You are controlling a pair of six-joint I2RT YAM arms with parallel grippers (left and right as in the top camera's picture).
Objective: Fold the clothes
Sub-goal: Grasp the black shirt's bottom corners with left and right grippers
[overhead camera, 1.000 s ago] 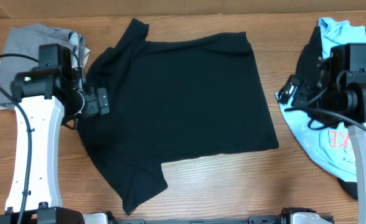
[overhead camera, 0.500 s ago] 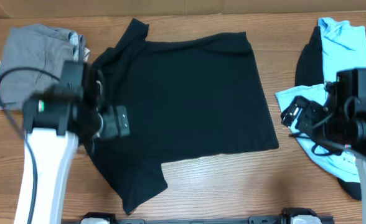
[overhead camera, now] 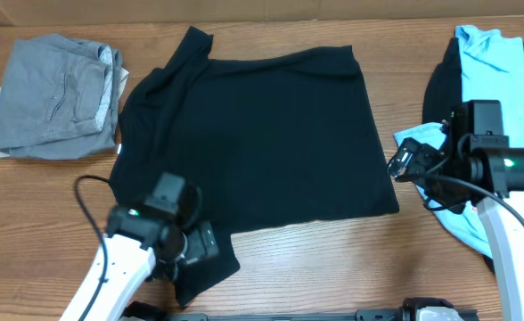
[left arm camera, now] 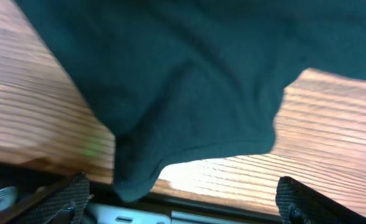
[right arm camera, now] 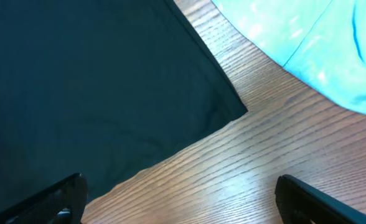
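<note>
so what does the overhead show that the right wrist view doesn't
Only the overhead: the grey garment, the left gripper over the black T-shirt's lower sleeve, and the shirt's whole outline. Only the right wrist: its own fingers, spread wide. Both: the T-shirt's hem corner, the light-blue tee and the bare table between them.

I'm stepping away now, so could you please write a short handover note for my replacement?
Left gripper: open, empty, over the near sleeve of the black T-shirt.
Right gripper: open, empty, beside that shirt's hem.
Things: black T-shirt spread flat in the middle; grey garment folded far left; light-blue tee on another black garment at right.
Done: no fold in the black T-shirt yet.
Left: fold it, then likely the right-hand pile.
</note>
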